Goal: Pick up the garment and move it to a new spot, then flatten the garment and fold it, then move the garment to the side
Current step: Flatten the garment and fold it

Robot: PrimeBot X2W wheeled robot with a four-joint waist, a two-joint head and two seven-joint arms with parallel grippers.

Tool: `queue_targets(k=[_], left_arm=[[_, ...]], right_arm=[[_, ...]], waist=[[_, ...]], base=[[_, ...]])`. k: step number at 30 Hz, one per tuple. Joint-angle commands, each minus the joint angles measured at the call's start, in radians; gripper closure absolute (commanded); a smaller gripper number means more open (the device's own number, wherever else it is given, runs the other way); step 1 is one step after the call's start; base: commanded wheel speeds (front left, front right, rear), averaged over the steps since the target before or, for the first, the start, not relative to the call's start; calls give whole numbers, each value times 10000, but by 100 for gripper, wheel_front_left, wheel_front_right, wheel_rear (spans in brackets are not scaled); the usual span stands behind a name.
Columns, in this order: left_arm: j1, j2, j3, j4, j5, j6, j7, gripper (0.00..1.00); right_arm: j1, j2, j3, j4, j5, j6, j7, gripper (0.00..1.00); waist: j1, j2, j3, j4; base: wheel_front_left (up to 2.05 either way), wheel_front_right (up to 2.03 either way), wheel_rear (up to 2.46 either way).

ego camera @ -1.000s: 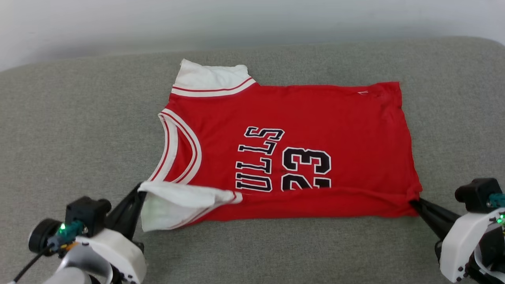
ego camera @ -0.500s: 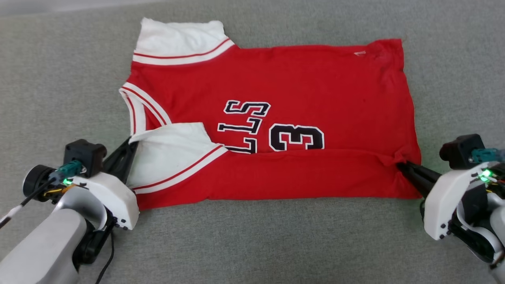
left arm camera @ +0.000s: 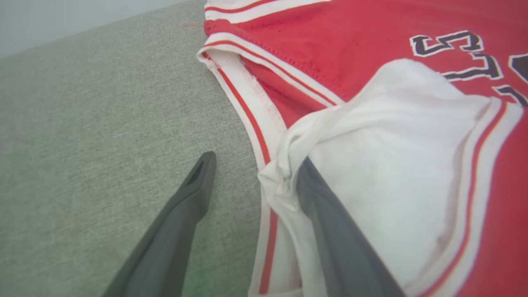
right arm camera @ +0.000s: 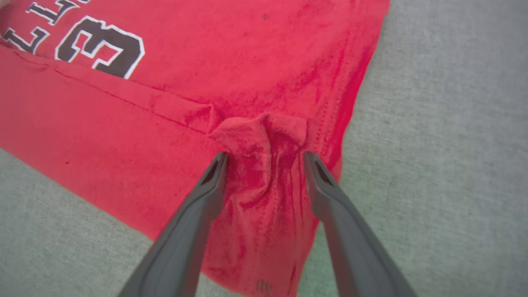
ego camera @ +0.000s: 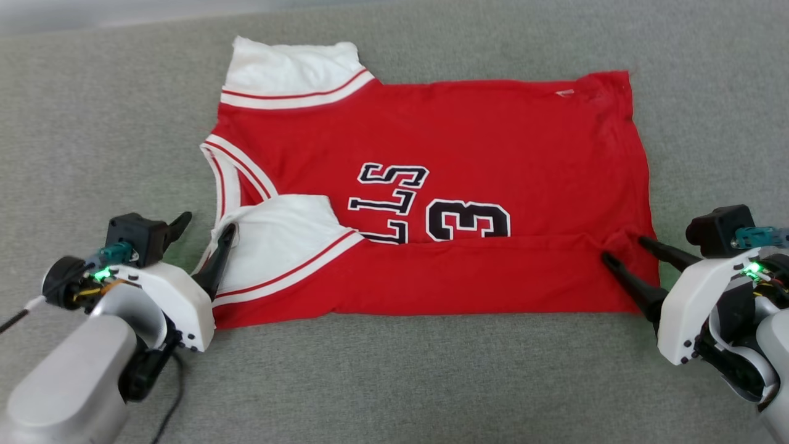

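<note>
The garment (ego camera: 468,142), a red jersey with white sleeves, lies flat on the grey cushion (ego camera: 431,376). Its near edge is folded up over the front, hiding the lower part of the black lettering and the number. My left gripper (ego camera: 205,226) stands open at the folded white sleeve (ego camera: 283,228). In the left wrist view the sleeve (left arm camera: 396,173) rests against one finger (left arm camera: 330,222) of the left gripper (left arm camera: 255,165). My right gripper (ego camera: 625,250) stands open at the garment's near right corner. The right gripper (right arm camera: 266,159) straddles a small pinched bump of red cloth (right arm camera: 264,132) without squeezing it.
The grey fabric cushion spreads well beyond the garment on the left, right and near sides. A pale wall (ego camera: 92,15) shows at the far left edge, behind the cushion.
Both grippers have opened and let go of the garment's folded near edge, which now lies on the shirt front. The head camera has shifted slightly.
</note>
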Motion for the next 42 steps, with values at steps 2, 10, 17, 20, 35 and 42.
queue_targets(k=[2, 10, 17, 20, 35, 42], left_arm=[[-266, 197, 51, -147, 12, -74, 100, 0], [-961, 1171, -203, -1341, -402, -585, 2507, 0], [-1545, 1780, -754, -2307, -1518, -1036, 5925, 0], [-1667, 1919, -992, -2390, -1966, -1099, 7117, 0], [-1119, 1612, -2039, -1124, -2785, -1258, 9165, 0], [-1393, 1626, -2072, -1097, -2718, -1353, 8804, 100]], right_arm=[[75, -82, -23, -69, 82, -8, -158, 0], [138, -297, -228, -350, 28, -8, -258, 0], [-20, -311, -297, -540, -54, -8, -44, 0], [-41, -233, -230, -612, -88, -8, 10, 0], [-591, -103, 110, -599, -4, -8, 208, 0], [-1364, -715, 184, -962, -150, -8, 729, 0]], waist=[[-1, 0, -355, 189], [-1, 0, -742, 395], [-1, 0, -763, 372], [-1, 0, -714, 260], [-1, 0, -277, -292], [-1, 0, -511, -244]], base=[[0, 0, 0], [0, 0, 0], [0, 0, 0], [0, 0, 0], [0, 0, 0], [0, 0, 0]])
